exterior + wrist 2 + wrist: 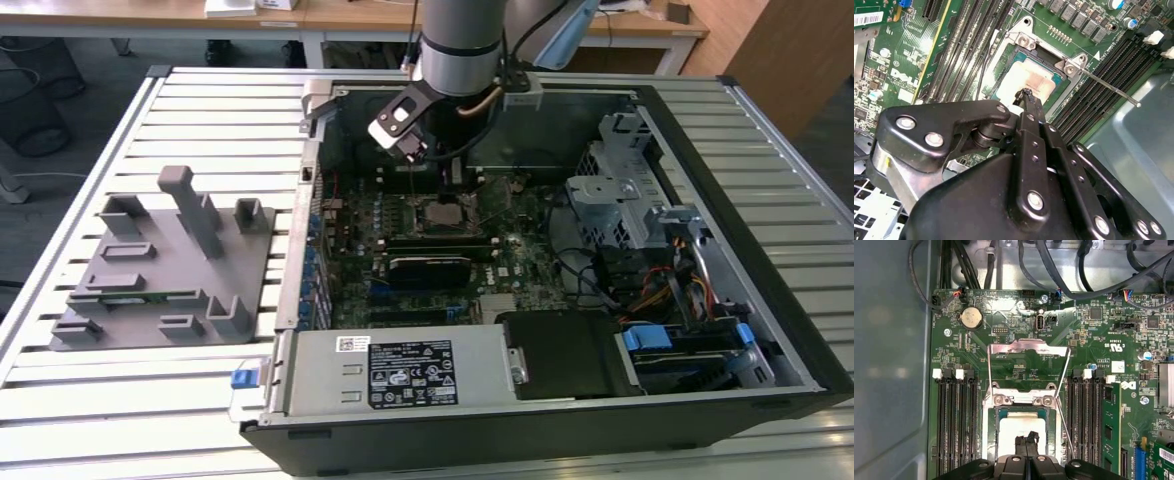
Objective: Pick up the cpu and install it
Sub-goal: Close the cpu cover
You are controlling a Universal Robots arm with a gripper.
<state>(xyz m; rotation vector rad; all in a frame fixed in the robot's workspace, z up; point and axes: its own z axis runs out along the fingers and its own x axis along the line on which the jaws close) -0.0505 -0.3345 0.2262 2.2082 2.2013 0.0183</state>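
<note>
**Cpu [1026,77] lies in the open socket, closed gripper [1027,95] at its top face**

At the exterior view's left, a grey moulded fixture [160,265] lies on the slatted table [80,400], well apart from the work. Next to it is the open computer case [296,260], with the green motherboard [400,300] flat inside.

Near the middle of the board, the arm reaches down so that the gripper's tip hangs directly above the socket. In both wrist views the two fingers are pressed together with no gap between them. Their tip is at the middle of the cpu's silver top, and whether it touches or hovers just above I cannot tell.

The cpu sits flat within the socket frame. The load plate [1029,346] is swung back and the thin lever [1109,87] is unlatched, standing off to one side. Memory slots [956,425] flank the socket on both sides.

Further to the exterior view's right is the metal drive cage [627,200] with its cables.

By my reading the chip is light, thin and rigid. Its metal lid looks slick, so a pinch on the top face would slip. The pale opposite edges are the sound place to grip. It should be kept level, since the underside contacts and the socket beneath are likely delicate.
</note>
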